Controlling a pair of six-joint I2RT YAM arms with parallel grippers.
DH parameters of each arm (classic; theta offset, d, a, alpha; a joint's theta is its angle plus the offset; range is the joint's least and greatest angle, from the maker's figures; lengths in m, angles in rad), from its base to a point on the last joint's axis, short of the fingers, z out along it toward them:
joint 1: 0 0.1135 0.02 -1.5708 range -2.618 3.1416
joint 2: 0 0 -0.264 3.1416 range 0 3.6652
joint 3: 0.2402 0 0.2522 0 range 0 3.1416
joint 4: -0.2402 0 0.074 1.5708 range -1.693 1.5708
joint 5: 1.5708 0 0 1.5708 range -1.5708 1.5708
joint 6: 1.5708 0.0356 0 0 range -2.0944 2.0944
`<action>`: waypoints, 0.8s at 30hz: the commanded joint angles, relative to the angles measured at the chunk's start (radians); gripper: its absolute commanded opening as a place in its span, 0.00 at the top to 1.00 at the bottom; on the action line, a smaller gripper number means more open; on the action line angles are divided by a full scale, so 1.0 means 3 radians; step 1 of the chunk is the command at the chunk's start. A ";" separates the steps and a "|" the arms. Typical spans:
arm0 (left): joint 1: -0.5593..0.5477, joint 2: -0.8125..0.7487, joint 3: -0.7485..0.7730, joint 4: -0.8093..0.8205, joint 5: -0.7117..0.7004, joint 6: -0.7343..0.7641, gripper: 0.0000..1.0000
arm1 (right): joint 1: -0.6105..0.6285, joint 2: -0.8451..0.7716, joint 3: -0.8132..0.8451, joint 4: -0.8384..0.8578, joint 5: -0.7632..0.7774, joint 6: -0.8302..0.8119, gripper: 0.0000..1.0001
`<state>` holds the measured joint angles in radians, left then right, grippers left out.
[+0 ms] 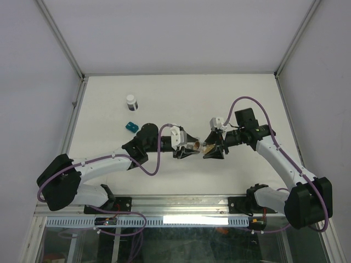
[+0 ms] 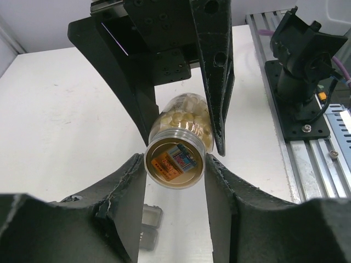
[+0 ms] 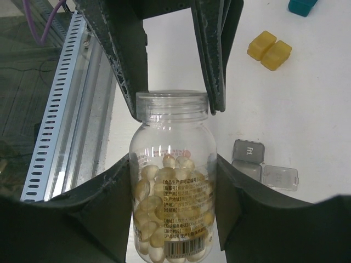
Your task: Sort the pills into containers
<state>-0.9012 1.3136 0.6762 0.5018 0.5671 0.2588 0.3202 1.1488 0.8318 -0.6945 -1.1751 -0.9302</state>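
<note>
I have both grippers meeting at mid-table on one clear pill bottle (image 3: 173, 192). My right gripper (image 3: 173, 161) is clamped on its body and my left gripper (image 2: 174, 163) is pinched on its neck. The bottle lies level, long axis left-right, mouth toward the left arm. The gray box (image 3: 249, 156) sits on the table (image 1: 181, 93) just beside it. Farther left are the yellow box (image 3: 269, 49), then the teal box (image 1: 130, 126), with a small vial (image 1: 131, 101) beyond.

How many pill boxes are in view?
3: teal box top right of right wrist view, yellow box below it, gray box beside the bottle. More may be hidden.
</note>
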 commanded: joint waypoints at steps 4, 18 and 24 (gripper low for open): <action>0.0043 0.0025 0.0155 0.0185 0.0277 -0.0123 0.86 | -0.0013 -0.0025 0.0137 0.0028 -0.0156 -0.0057 1.00; -0.0308 -0.0107 0.0094 0.0051 -0.1278 -0.2488 1.00 | -0.0013 0.0000 0.0148 0.0039 -0.0103 -0.0029 1.00; -0.0513 -0.0130 0.0319 -0.0591 -0.2139 -0.3017 1.00 | -0.0013 -0.0002 0.0147 0.0052 -0.0096 -0.0008 1.00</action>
<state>-1.0206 1.2972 0.6983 0.3969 0.1173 -0.4492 0.3042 1.1534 0.8322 -0.7277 -1.1439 -0.9257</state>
